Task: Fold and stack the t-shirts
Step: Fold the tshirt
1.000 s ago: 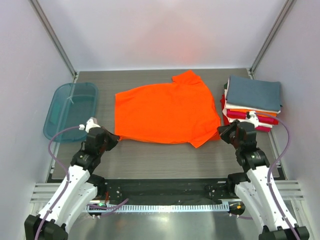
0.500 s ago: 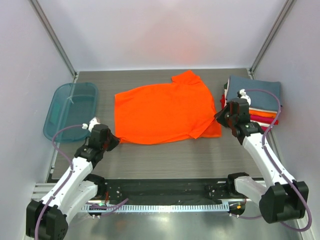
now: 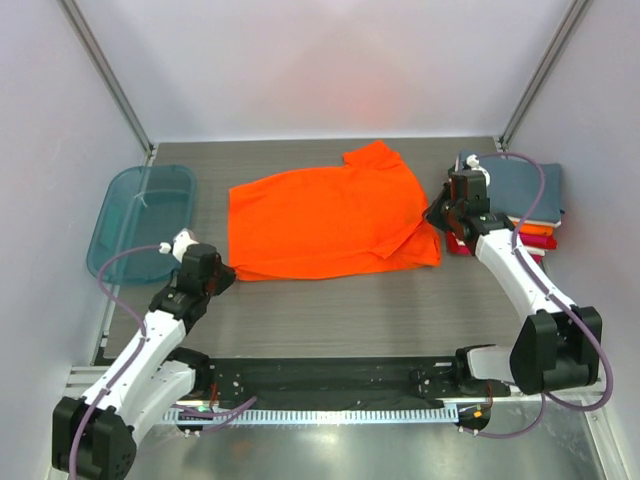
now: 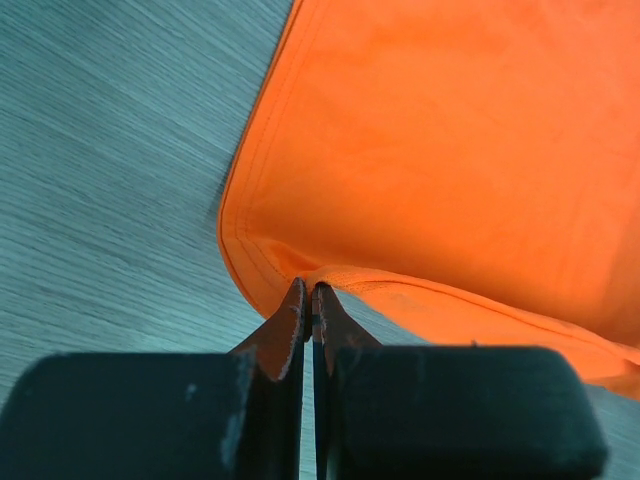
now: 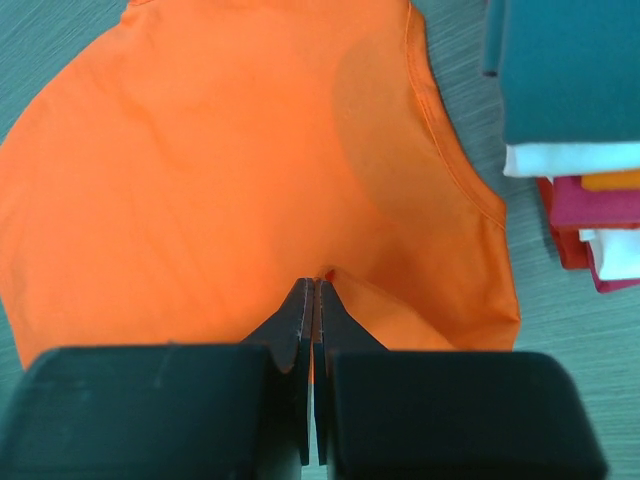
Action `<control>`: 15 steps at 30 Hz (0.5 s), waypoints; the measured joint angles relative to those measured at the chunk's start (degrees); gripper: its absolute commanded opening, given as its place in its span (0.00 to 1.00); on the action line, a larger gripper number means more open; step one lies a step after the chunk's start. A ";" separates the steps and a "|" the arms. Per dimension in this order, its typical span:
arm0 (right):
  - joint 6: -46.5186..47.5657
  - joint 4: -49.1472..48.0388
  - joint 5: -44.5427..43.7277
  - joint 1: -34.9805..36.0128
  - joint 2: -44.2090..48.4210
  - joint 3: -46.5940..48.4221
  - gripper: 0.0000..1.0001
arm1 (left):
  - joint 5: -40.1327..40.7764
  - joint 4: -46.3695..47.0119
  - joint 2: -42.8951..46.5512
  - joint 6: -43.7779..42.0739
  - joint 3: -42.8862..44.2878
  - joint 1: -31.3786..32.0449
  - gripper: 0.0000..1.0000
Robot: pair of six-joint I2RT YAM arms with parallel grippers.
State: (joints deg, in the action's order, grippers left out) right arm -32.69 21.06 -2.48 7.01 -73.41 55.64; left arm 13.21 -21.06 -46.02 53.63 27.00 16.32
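Now the left tool (image 3: 228, 278) is clamped on the near left corner of the orange t-shirt (image 3: 320, 215); the right tool (image 3: 438, 216) pinches its right edge beside the folded stack (image 3: 530, 185).

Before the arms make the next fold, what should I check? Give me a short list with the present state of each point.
1. Left jaws pinch the orange shirt at its near left corner: ok.
2. Right jaws pinch its right side: ok.
3. Orange shirt lies flat: not ok, the right side is doubled over.
4. Right arm apart from the stack: cannot tell.
5. Tub apart from the orange shirt: ok.
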 measured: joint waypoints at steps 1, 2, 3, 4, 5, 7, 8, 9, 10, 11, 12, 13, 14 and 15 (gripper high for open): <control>0.11 -0.02 0.11 0.00 -0.70 0.52 0.01 | 0.17 0.22 -0.70 -0.02 0.00 0.00 0.00; 0.24 0.00 0.20 0.00 -1.40 1.07 0.01 | 0.24 0.46 -1.27 -0.09 0.00 0.00 0.00; 0.37 -0.02 0.31 0.00 -2.10 1.64 0.01 | 0.24 0.92 -1.99 -0.11 0.00 0.00 0.00; 0.55 -0.02 0.37 0.00 -2.73 2.16 0.01 | 0.22 1.31 -2.47 -0.17 0.00 0.00 0.00; 0.70 -0.07 0.48 0.00 -3.23 2.58 0.01 | 0.22 1.70 -2.95 -0.24 0.00 0.00 0.00; 0.94 -0.04 0.59 0.00 -4.31 3.50 0.01 | 0.24 2.67 -3.78 -0.28 0.00 0.00 0.00; 1.09 -0.02 0.68 0.00 -4.85 4.02 0.01 | 0.24 2.99 -4.11 -0.31 0.00 0.00 0.00; 1.14 -0.02 0.72 0.00 -5.27 4.46 0.01 | 0.26 3.32 -4.46 -0.31 0.00 0.00 0.00; 1.20 -0.02 0.74 0.00 -5.79 5.01 0.01 | 0.26 3.61 -4.79 -0.33 0.04 0.00 0.00; 1.31 0.00 0.76 0.00 -6.23 5.46 0.01 | 0.28 3.76 -5.22 -0.35 0.13 0.00 0.00; 1.44 -0.02 0.79 0.00 -6.80 6.05 0.01 | 0.31 3.93 -5.86 -0.46 0.28 0.00 0.00; 1.57 -0.02 0.79 0.00 -7.26 6.56 0.01 | 0.31 4.11 -6.40 -0.50 0.42 0.00 0.00; 1.75 -0.07 0.87 0.00 -7.82 7.08 0.01 | 0.31 4.11 -7.21 -0.61 0.70 0.00 0.00; 1.92 -0.04 0.92 0.00 -8.26 7.48 0.01 | 0.31 4.11 -7.91 -0.81 0.98 0.00 0.00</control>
State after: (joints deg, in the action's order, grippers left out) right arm -30.76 21.02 -1.56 7.01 -81.67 63.11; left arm 13.52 -16.95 -53.93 52.82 27.99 16.32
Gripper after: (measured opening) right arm 0.023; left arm 0.008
